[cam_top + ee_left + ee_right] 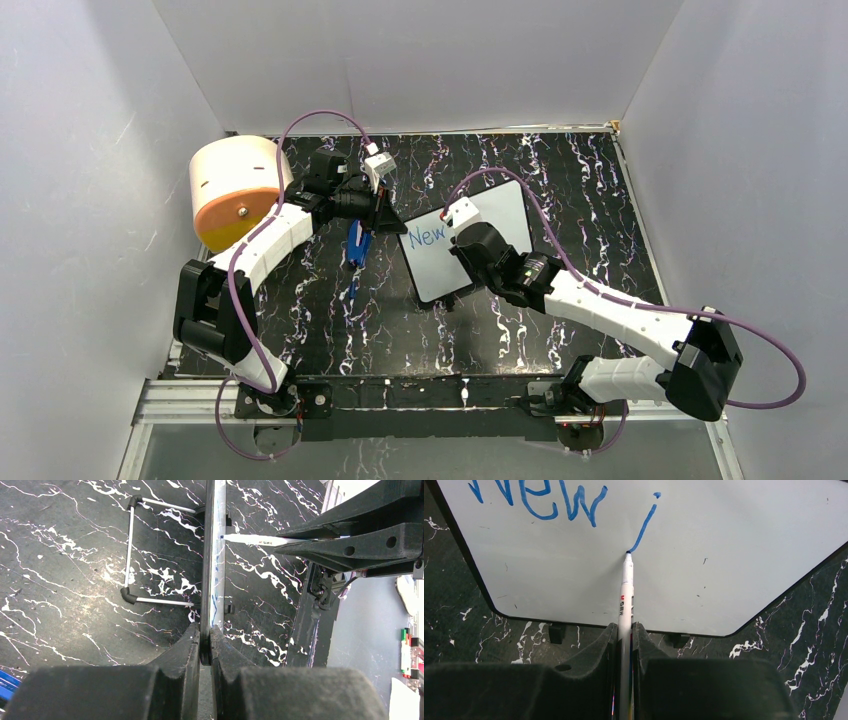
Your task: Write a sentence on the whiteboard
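The whiteboard (505,215) stands tilted on the black marbled table, its left edge pinched by my shut left gripper (386,217). In the left wrist view the whiteboard (214,555) is edge-on, clamped in my left gripper (205,636). The sentence (428,235) reads "New" in blue; in the right wrist view the sentence (539,500) has a "j" stroke (644,525) after it. My right gripper (625,630) is shut on a white marker (626,595) whose blue tip touches the board (734,555) at the foot of the "j". From the left wrist, that marker (260,540) meets the board's face.
A cream and orange cylinder (235,190) stands at the back left beside the left arm. Blue markers (358,245) lie on the table left of the board. A thin wire stand (129,555) lies behind the board. White walls close in three sides.
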Available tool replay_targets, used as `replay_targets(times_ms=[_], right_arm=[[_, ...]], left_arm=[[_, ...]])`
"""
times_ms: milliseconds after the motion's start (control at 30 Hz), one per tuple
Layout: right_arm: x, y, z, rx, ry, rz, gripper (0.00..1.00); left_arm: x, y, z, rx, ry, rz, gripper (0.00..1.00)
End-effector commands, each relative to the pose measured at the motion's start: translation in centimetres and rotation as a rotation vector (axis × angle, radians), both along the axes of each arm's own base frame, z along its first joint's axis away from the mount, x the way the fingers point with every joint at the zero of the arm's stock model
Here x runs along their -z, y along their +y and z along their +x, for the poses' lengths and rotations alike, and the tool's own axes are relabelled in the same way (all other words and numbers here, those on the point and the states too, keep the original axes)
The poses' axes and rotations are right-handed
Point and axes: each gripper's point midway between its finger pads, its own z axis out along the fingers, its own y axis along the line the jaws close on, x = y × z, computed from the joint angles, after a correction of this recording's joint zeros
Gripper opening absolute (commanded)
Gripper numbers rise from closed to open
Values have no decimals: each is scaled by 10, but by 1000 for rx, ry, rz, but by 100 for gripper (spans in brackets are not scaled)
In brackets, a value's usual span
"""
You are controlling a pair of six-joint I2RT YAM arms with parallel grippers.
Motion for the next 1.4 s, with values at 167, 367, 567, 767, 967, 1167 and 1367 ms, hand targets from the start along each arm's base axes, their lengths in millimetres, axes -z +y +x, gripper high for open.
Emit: replay_targets(times_ms=[167, 367, 567, 767, 967, 1167, 1367], right_arm=[[-42, 28, 14, -30, -83, 158, 0], [-49, 29, 15, -35, -103, 172, 0], [-53, 19, 17, -1, -125, 157, 0], [-60, 5, 18, 32, -155, 149, 0], [-59, -2, 25, 59, -161, 142, 0], [-63, -3, 31, 67, -179, 156, 0], [-66, 0, 36, 64, -182, 162, 0]], left_arm=[[4, 0, -6, 24, 5, 21, 0], [5, 1, -6, 19, 4, 25, 0], [5, 2, -5, 14, -1, 31, 0], [8, 3, -4, 5, 5, 43, 0], [8, 3, -4, 6, 5, 44, 0], [9, 3, -4, 6, 9, 46, 0], [8, 3, -4, 9, 11, 43, 0]])
